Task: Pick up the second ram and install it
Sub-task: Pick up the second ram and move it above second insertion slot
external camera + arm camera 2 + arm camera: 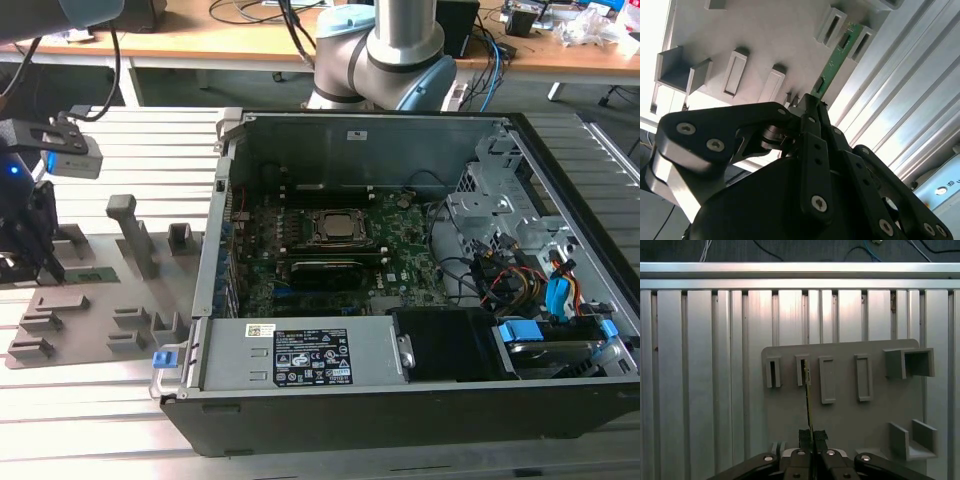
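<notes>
The second ram (834, 59) is a thin green stick held on edge above a grey holder plate (765, 35), its far end seen between two grey slot blocks. In the first wrist view the ram (808, 400) shows edge-on, running from a slot block down into my fingertips. My gripper (812, 436) is shut on the stick's middle, and its black fingers (810, 112) are pressed together around it. In the exterior view the gripper (45, 262) stands at the far left over the plate, with the ram (92, 273) beside it.
An open computer case (400, 400) fills the exterior view's right, with the green motherboard (400, 250), CPU socket (340, 228), cables and drive bays inside. Grey posts and blocks (130, 230) rise from the holder plate. A ribbed aluminium table (700, 365) lies underneath.
</notes>
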Controlling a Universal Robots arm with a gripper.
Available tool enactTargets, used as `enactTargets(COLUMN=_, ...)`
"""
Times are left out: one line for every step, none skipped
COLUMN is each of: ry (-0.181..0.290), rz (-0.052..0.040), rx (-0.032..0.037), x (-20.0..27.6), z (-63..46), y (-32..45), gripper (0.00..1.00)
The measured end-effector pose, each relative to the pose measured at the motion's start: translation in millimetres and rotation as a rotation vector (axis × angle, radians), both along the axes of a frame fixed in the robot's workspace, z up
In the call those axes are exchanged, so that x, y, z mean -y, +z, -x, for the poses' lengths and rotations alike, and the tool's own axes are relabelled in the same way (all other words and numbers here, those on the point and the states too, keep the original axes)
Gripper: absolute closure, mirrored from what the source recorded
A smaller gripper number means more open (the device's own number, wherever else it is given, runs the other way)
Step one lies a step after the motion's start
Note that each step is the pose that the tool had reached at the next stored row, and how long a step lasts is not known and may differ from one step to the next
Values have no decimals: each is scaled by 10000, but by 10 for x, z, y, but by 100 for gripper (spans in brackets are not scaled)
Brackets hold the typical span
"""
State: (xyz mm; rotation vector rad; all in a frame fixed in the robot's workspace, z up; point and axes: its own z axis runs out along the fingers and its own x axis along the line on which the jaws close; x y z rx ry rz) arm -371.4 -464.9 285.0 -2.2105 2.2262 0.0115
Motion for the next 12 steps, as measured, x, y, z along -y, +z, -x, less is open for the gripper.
enactTargets(ry=0, rz=-1, rx=0, x=0, z=0, y=3, gripper=86)
enactTargets(ry=0, rz=1, rx=-1, x=0, z=0, y=8, gripper=86)
enactTargets(ry=0, rz=1, rx=-2, x=0, z=0, y=25, gripper=86)
enactTargets(ry=0, rz=0, rx=-1, x=0, z=0, y=79, gripper=86)
enactTargets(ry=0, rz=0, rx=-1, x=0, z=0, y=124, gripper=86)
enactTargets(ry=0, rz=-1, rx=0, x=0, z=0, y=141, gripper=86)
enactTargets(ry=0, rz=-1, rx=0, x=0, z=0, y=159, gripper=86)
enactTargets(ry=0, rz=0, rx=0, x=0, z=0, y=168, gripper=86)
enactTargets(ry=0, rz=0, rx=0, x=0, z=0, y=177, gripper=86)
enactTargets(ry=0, rz=0, rx=-1, x=0, z=0, y=187, gripper=86)
enactTargets(ry=0, rz=0, rx=-1, x=0, z=0, y=212, gripper=86)
enactTargets(ry=-1, rz=0, rx=-1, x=0, z=0, y=228, gripper=86)
